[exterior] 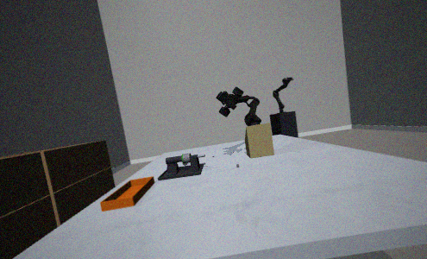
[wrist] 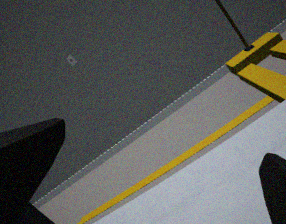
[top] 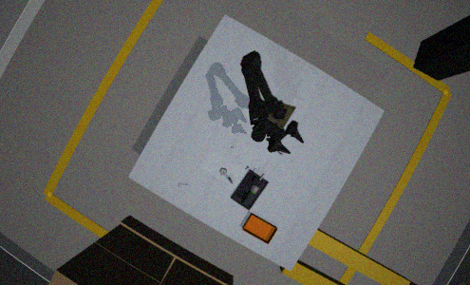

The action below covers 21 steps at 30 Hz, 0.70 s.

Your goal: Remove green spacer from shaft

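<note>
The dark fixture (top: 240,196) (exterior: 173,175) stands on the table, with the big housing block (exterior: 172,165) at its left end in the exterior view. The green spacer (exterior: 182,158) (top: 254,190) sits in the fixture beside the housing, against pale spacers (exterior: 187,158). The shaft (exterior: 201,155) sticks out past the fixture's right-hand upright in the exterior view. How deep it sits in the housing is too small to tell. My gripper (top: 296,147) (exterior: 222,104) (wrist: 163,146) is open and empty, high above the table and well away from the fixture.
An orange tray (top: 260,228) (exterior: 117,204) lies beyond the fixture. A tan block (exterior: 260,142) (top: 289,113) stands near my arm's base. A small ring-like part (top: 223,171) and other small bits lie near the fixture. A second arm (exterior: 279,95) stands behind the table.
</note>
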Motion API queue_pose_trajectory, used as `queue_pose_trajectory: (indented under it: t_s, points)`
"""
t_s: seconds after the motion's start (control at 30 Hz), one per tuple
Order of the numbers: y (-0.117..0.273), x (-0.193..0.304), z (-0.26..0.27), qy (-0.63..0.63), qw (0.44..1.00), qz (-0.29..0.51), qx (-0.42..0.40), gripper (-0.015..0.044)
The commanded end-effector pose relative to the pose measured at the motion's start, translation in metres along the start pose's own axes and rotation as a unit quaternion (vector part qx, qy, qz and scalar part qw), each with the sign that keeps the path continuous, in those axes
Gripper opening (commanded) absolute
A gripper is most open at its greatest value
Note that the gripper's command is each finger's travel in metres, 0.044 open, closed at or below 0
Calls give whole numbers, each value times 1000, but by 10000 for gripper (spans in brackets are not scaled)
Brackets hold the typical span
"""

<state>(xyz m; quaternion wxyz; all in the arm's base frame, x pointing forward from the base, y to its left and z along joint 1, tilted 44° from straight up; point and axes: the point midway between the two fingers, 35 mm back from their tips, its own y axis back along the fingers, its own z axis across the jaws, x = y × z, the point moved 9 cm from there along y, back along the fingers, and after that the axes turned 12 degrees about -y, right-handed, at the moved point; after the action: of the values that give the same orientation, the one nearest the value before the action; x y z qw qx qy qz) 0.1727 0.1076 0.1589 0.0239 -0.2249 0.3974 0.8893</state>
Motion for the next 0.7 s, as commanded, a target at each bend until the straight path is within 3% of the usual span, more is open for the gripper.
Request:
queue_pose_trajectory:
  t_s: [0.0, 0.33, 0.67]
  points:
    - [-37, -27, -37, 1, 989, -36, 146, 440]
    - [-97, -40, -110, 0, 914, -93, 395, 440]
    - [-138, -8, -184, 9, 765, -147, 627, 440]
